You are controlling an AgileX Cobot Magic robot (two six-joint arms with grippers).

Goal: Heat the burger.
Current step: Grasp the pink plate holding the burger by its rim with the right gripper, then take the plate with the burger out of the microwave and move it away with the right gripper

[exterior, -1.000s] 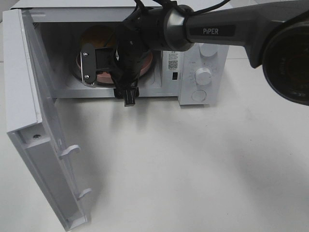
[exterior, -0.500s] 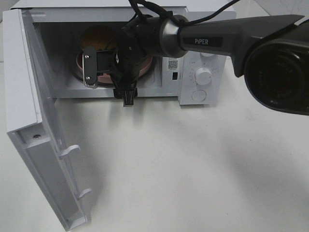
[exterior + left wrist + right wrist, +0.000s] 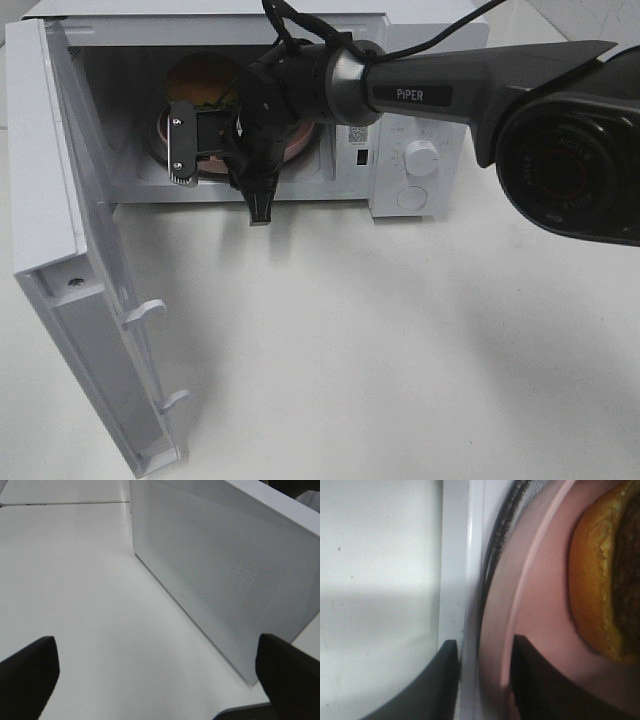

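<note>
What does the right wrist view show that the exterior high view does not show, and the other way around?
Only the right wrist view shows, from close, the right claw with its fingers on either side of the pink plate's rim.

Only the exterior high view shows the whole microwave, its open door and the knobs.

Both show the burger on the pink plate inside the microwave, and the right claw at the plate's edge.
</note>
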